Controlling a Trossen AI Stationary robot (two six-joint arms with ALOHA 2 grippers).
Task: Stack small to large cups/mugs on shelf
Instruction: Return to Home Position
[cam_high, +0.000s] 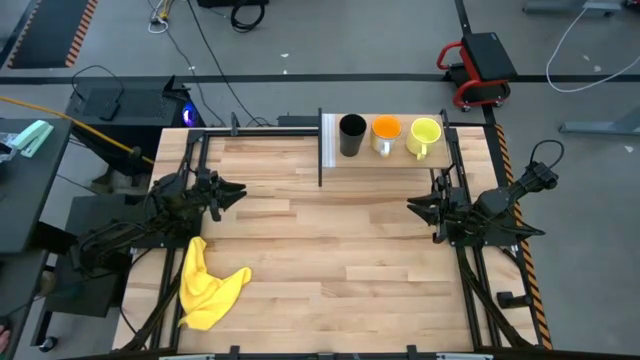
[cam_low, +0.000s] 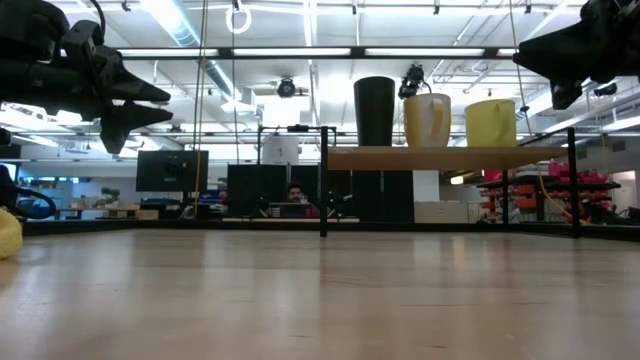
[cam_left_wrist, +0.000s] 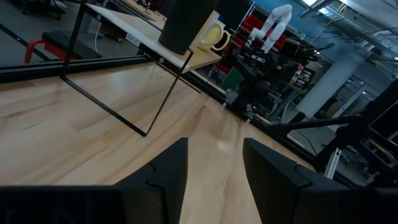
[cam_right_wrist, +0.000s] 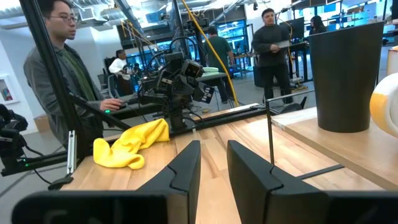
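Overhead, we see a striped-wood table (cam_high: 330, 250) on a grey workshop floor, with a red cart (cam_high: 478, 68) on the floor beyond the shelf. In the right wrist view, a person in a grey jacket (cam_right_wrist: 56, 68) stands past the table's edge. The shelf (cam_high: 390, 160) sits at the table's far edge. On it the black tumbler (cam_high: 352, 135) stands nearest the white end panel (cam_high: 328, 140), with the orange mug (cam_high: 385, 132) just beside it. The yellow-green mug (cam_high: 424, 136) is at the shelf's other end, and all three are upright in a row. A yellow cloth (cam_high: 208, 285) lies crumpled well apart from the shelf, near the left arm. The left gripper (cam_high: 243, 188) hovers over the table, well apart from the shelf's panel end, fingers spread and empty. The right gripper (cam_high: 408, 207) hovers near the shelf's mug end, fingers slightly parted, holding nothing
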